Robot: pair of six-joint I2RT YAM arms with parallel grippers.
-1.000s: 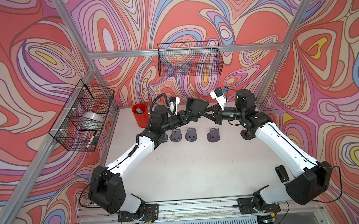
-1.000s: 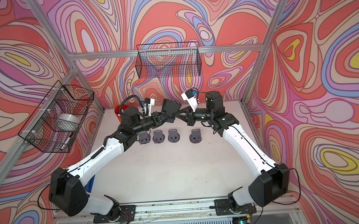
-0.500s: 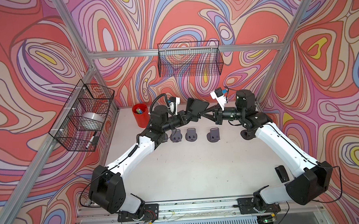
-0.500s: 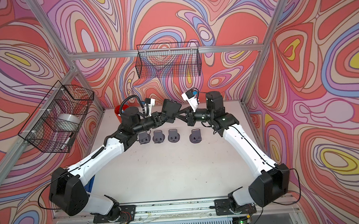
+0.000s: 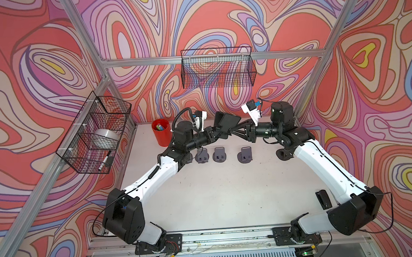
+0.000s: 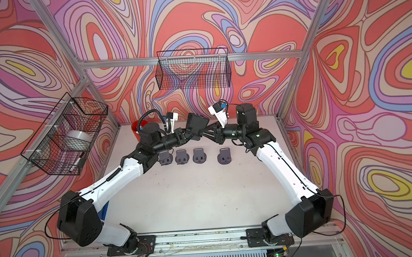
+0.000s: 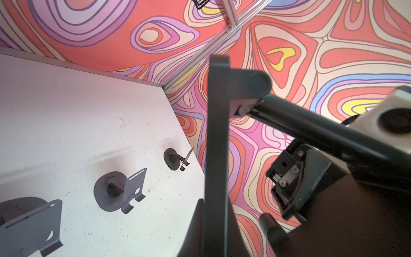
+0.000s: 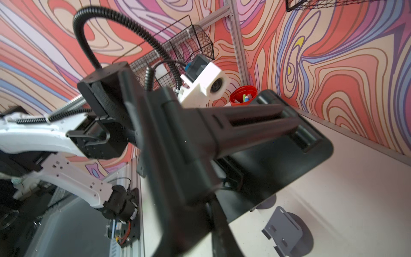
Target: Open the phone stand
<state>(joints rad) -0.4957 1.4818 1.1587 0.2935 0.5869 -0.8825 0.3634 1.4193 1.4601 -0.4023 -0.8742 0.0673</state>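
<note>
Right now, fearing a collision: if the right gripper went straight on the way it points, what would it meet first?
Probably the phone stand, at the tips of the right gripper and clamped in the left gripper; contact unclear.

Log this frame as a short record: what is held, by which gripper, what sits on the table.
held item: black phone stand, in the air above the table
left gripper: shut on its plate
right gripper: at its arm, grip unclear
stand state: arm angled away from plate
on table: four gray stands in a row, red cup
</note>
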